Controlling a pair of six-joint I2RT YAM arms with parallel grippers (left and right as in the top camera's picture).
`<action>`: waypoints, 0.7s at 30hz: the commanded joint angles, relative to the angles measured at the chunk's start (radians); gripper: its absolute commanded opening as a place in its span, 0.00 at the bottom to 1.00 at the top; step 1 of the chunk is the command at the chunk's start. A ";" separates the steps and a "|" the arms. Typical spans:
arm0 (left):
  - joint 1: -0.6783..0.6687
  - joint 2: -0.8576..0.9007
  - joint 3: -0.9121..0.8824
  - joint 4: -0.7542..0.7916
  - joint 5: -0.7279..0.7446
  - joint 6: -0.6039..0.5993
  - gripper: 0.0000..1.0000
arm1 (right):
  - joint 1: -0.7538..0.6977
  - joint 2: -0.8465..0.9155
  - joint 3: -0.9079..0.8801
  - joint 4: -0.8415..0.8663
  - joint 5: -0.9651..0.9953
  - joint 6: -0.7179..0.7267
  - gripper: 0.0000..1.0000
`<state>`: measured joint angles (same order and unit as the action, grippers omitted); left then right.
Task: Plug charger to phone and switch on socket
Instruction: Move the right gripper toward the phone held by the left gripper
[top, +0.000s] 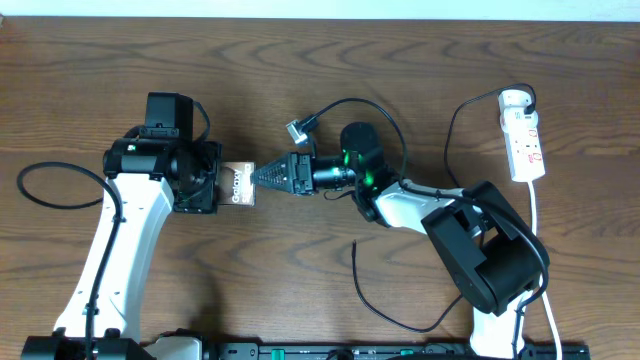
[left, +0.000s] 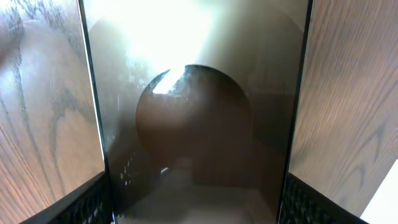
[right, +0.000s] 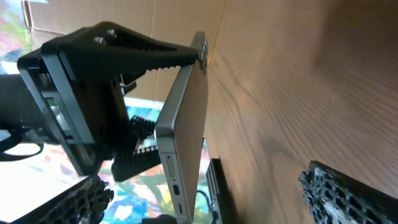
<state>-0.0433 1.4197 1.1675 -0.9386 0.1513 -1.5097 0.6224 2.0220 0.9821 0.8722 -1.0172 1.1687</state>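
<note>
From overhead I see a dark wooden counter (top: 300, 50) with my two arms reaching toward each other near its middle. The left tool (top: 222, 184) is clamped on one short end of the phone (top: 240, 186), which shows white "Galaxy" lettering facing up. In the left wrist view the phone's glossy dark face fills the space between that tool's two black fingers (left: 92, 200), with glare across its top. The phone is held well off the counter. The right tool (top: 262, 178) points at the phone's free end from the right, very near it. It is turned on its side, and in its own wrist view its fingers (right: 345, 190) are spread wide with nothing between them except the phone's thin silvery edge farther off. That edge has small openings, and a serrated black finger of the left tool is pressed on the phone's long side edge. The charger (top: 345, 101), a thin black cable, loops on the counter behind the right arm. Its loose end (top: 297, 128) lies on the near side of the right arm and apart from the phone. The socket (top: 523, 135), a white strip with red marks, lies at the far right, well apart from the phone, with its white cord (top: 540, 240) trailing toward the near edge.
</note>
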 joint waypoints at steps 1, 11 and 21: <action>-0.020 0.000 0.012 -0.003 -0.013 -0.095 0.07 | 0.014 -0.008 0.009 -0.001 0.036 -0.014 0.99; -0.107 0.002 0.012 -0.002 -0.085 -0.129 0.07 | 0.049 -0.008 0.009 0.000 0.073 -0.014 0.99; -0.148 0.006 0.012 -0.002 -0.084 -0.184 0.07 | 0.050 -0.008 0.009 0.000 0.077 -0.009 0.99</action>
<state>-0.1722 1.4197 1.1675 -0.9386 0.0925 -1.6485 0.6632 2.0220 0.9821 0.8722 -0.9520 1.1687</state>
